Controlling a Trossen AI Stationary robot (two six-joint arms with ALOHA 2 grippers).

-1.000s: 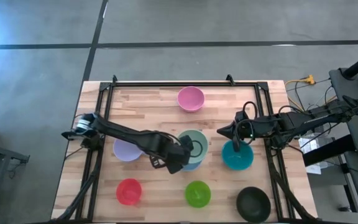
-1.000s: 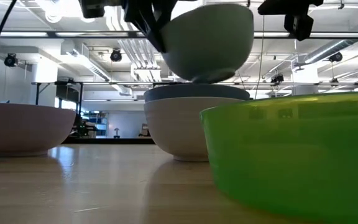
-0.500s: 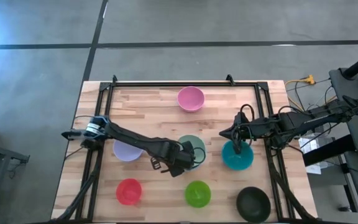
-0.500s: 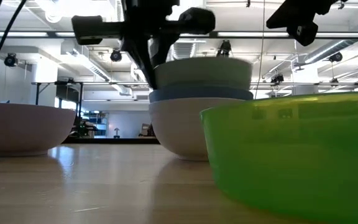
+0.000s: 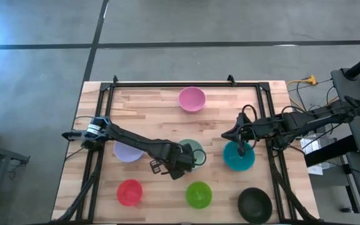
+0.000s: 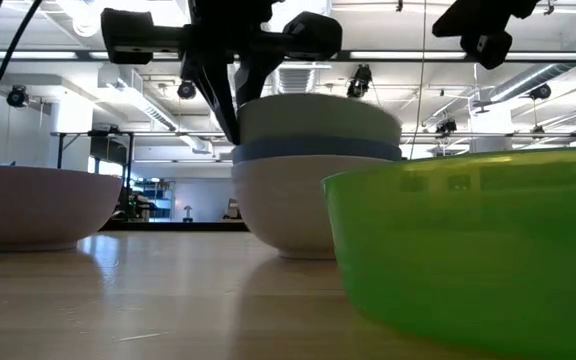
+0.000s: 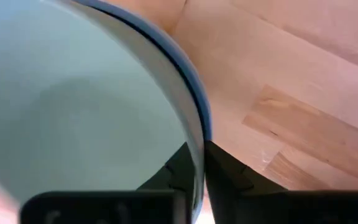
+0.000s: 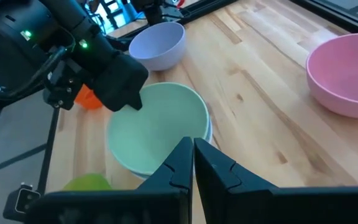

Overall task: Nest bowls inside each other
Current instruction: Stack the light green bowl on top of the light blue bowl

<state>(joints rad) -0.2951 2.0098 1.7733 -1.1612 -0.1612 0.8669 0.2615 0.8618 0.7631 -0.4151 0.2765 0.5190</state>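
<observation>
The pale green bowl (image 5: 194,150) sits inside the blue bowl (image 6: 318,151), which sits in the white bowl (image 6: 298,210) at the table's middle. My left gripper (image 5: 184,160) is shut on the pale green bowl's near-left rim. My right gripper (image 5: 239,135) is shut and empty, hovering above the teal bowl (image 5: 238,157). Standing alone on the table are the pink bowl (image 5: 191,99) at the far middle, the lavender bowl (image 5: 127,150) at the left, and the red (image 5: 129,192), bright green (image 5: 199,194) and black (image 5: 254,204) bowls along the near edge. My left gripper pinches the pale green bowl's rim (image 7: 197,151), one finger (image 7: 174,170) inside the bowl and one finger (image 7: 225,172) outside. The fingers come from above, pointing down, at the bowl's near-left side (image 6: 236,112). The bowl sits level in the blue bowl.
A black metal frame (image 5: 167,84) runs along the table's far edge and both sides. The bright green bowl (image 6: 468,250) fills the right foreground of the low view. Bare wood lies between the pink bowl and the stack.
My left gripper has gone down with the pale green bowl. The bowl hung tilted above the stack a second ago and now sits level inside the blue bowl. The gripper keeps its hold on the rim.
</observation>
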